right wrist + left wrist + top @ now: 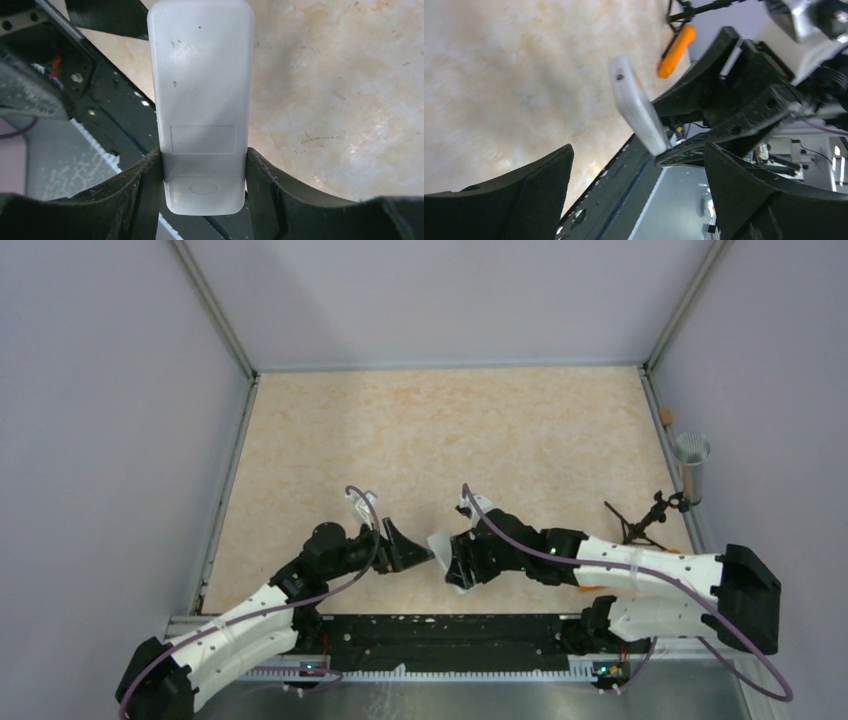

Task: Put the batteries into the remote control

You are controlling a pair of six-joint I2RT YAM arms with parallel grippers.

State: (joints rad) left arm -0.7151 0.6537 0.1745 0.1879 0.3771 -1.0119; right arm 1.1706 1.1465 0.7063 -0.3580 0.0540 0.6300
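The remote control [202, 90] is a white handset with its plain back toward the right wrist camera. My right gripper [204, 160] is shut on its sides near the ribbed cover end. It is held above the near table edge [446, 552]. In the left wrist view the remote control [636, 107] shows edge-on, sticking out of the right gripper's black fingers [704, 90]. My left gripper [638, 150] stands wide open with nothing between its fingers, its tips [415, 552] just left of the remote. The batteries are out of view.
An orange tapered object [676, 50] lies by a black stand [640, 520] at the right side of the table. A grey metal cylinder [691, 465] stands on the right rail. The black base rail [450, 635] runs along the near edge.
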